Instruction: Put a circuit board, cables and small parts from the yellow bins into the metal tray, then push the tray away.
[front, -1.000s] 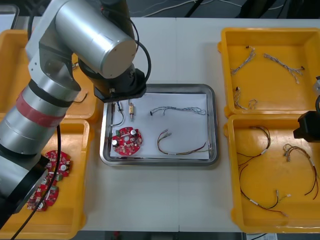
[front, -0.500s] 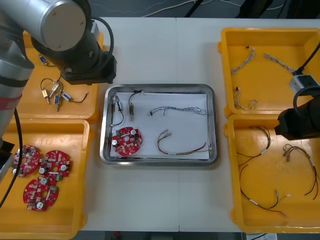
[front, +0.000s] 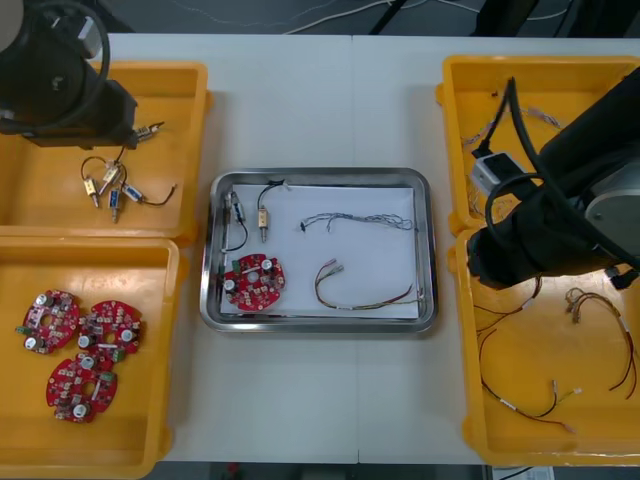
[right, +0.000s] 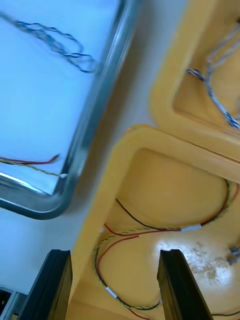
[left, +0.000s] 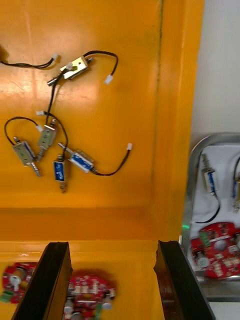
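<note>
The metal tray (front: 320, 176), white inside, stands mid-table. In it lie a red circuit board (front: 254, 281), two small metal parts (front: 262, 216), a blue and white cable (front: 356, 220) and a red and yellow cable (front: 362, 296). My left gripper (left: 115, 287) is open over the far left yellow bin (left: 125, 220), with several small metal parts (left: 75, 160) beyond its fingers. My right gripper (right: 115, 292) is open above the near right bin's wall (right: 107, 200), beside the tray's rim (right: 95, 125). Red and yellow cables (right: 145, 231) lie just ahead of it.
The left arm (front: 55, 75) covers part of the far left bin (front: 195, 90). The near left bin (front: 165, 400) holds three circuit boards (front: 85, 340). The right arm (front: 560, 215) spans the far right bin (front: 445, 95) and the near right bin (front: 465, 390), both holding cables.
The left arm has drawn back from the tray to the far left bin. The right arm has come in from the right edge toward the tray's right side.
</note>
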